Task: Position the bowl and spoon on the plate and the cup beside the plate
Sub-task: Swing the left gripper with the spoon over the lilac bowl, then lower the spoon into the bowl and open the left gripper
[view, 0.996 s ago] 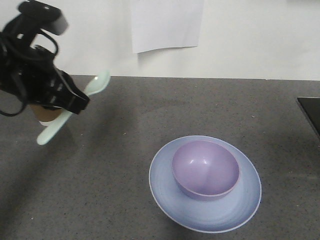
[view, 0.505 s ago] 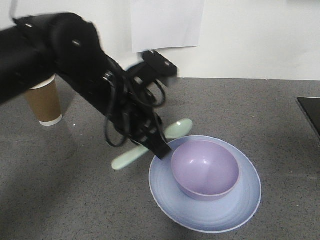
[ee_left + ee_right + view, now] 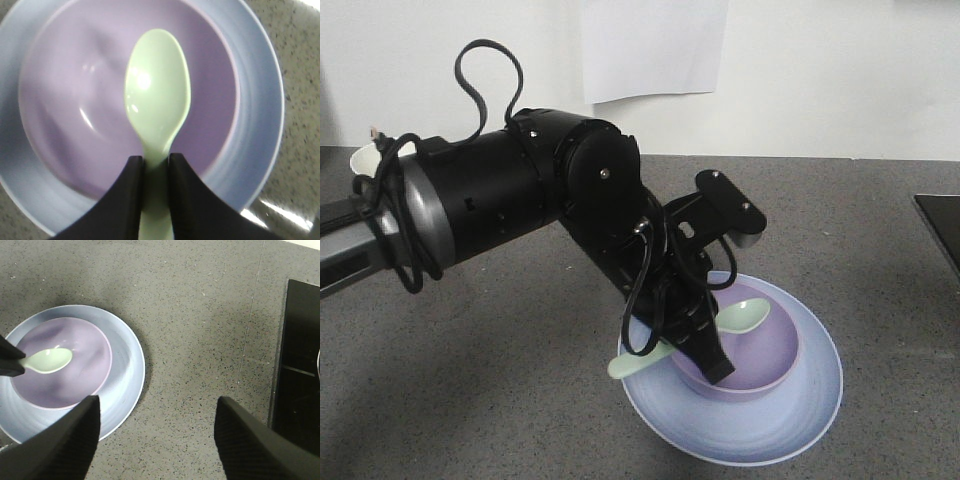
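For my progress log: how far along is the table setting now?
Done: the bowl sits on the plate. In hand: the left gripper is shut on the spoon, scoop over the bowl, not released. Left: the cup, mostly hidden behind the left arm, is not beside the plate. The right gripper is open, empty.

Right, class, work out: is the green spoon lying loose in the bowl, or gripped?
Gripped. The left gripper pinches the spoon by its handle, scoop over the bowl. Whether the scoop touches the bowl, cannot tell.

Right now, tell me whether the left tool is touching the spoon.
Touching. In the left wrist view, the left tool clamps the spoon by its handle from both sides, with no gap.
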Robot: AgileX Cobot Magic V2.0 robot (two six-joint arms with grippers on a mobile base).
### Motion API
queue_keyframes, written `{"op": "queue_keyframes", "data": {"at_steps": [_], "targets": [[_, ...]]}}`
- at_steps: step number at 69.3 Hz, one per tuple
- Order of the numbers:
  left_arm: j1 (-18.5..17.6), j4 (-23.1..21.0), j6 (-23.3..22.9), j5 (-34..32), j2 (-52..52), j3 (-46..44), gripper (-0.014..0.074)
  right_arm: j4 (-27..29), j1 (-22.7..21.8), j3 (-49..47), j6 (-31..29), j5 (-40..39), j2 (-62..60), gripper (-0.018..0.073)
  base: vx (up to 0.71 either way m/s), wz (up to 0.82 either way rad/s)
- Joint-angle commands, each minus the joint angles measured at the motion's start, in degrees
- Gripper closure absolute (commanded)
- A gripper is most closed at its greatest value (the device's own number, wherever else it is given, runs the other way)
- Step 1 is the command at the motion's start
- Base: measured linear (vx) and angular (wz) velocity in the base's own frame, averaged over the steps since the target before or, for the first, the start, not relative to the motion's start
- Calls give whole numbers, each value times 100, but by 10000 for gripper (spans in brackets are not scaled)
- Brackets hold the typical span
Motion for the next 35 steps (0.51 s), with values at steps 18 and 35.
{"op": "queue_keyframes", "data": {"at_steps": [18,35], "targets": [[-62,-105,-16,-106,88,-754,604,-23,-18,-160,0,-353,-30,95,0,0],[-56,443,-448,154,265,-778,604,-23,-18,-160,0,-353,-30,95,0,0]]}}
